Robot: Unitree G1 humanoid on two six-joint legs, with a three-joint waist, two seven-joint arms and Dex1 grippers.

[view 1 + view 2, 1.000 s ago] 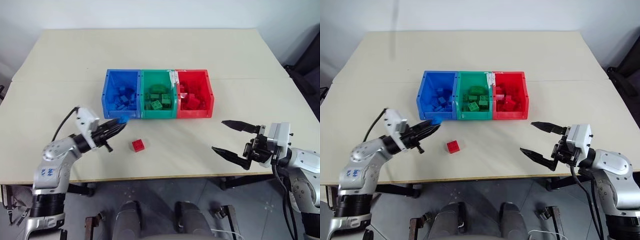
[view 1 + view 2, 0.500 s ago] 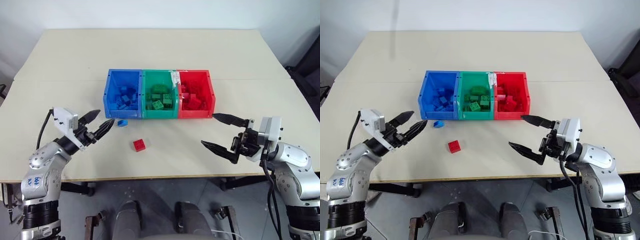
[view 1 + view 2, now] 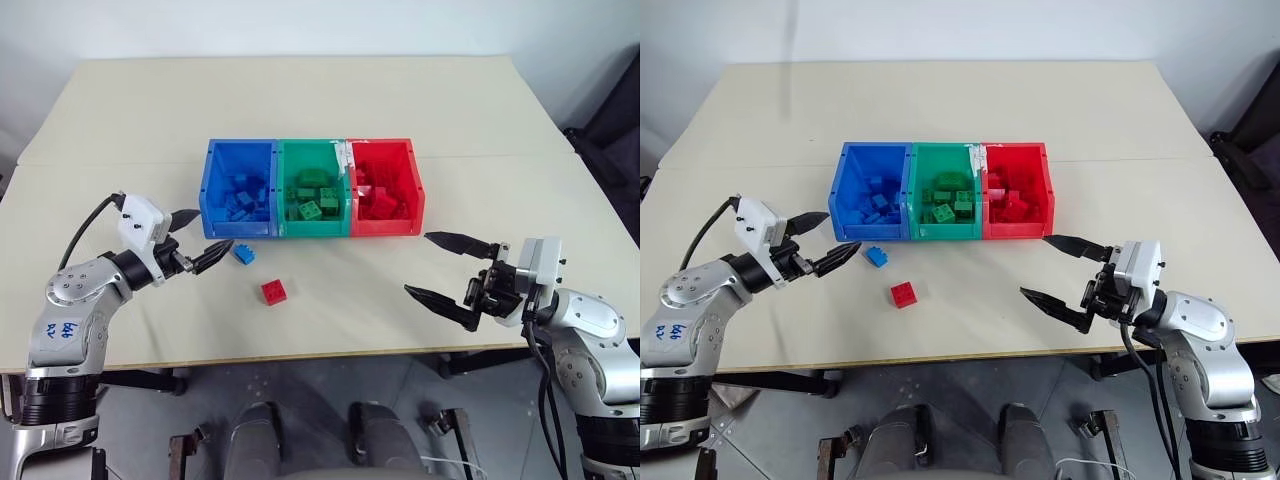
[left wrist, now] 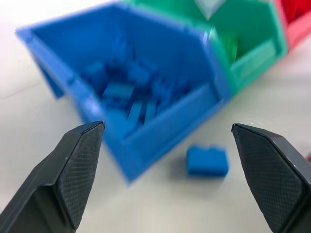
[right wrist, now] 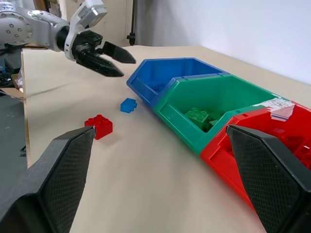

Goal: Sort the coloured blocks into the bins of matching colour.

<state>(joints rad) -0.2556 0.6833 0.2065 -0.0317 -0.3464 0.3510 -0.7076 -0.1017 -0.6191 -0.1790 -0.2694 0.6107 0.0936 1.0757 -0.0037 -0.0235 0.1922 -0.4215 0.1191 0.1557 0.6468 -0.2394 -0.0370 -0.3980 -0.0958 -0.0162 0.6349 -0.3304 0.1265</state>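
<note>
the pale beige tabletop (image 3: pixel 330 100) fills most of the head view, its near edge running across the lower third of the frame and its far edge near the top; a seam crosses it just behind the bins. wide bare surface lies above the bins, to their left and to their right, and a broad open strip runs between the bins and the near edge.

three joined rectangular plastic bins sit at centre frame in a row: the blue bin (image 3: pixel 212 190) on the left, the green bin (image 3: pixel 314 228) in the middle, the red bin (image 3: pixel 420 195) on the right. each holds a heap of small studded bricks of its own colour.

two bricks lie loose on the tabletop. a small blue studded plastic brick (image 3: pixel 243 254) rests just in front of the blue bin's low front lip, near its middle, apart from the bin. a small red studded plastic brick (image 3: pixel 274 291) lies lower in the frame, below and slightly right of the blue one, well clear of the bins.

the left pincer (image 3: pixel 205 238), at left of centre, is released, fingers spread and holding nothing, its tips just left of the blue brick. the right pincer (image 3: pixel 443 268), at lower right, is also spread wide and empty, over bare tabletop below the red bin's right corner.
</note>
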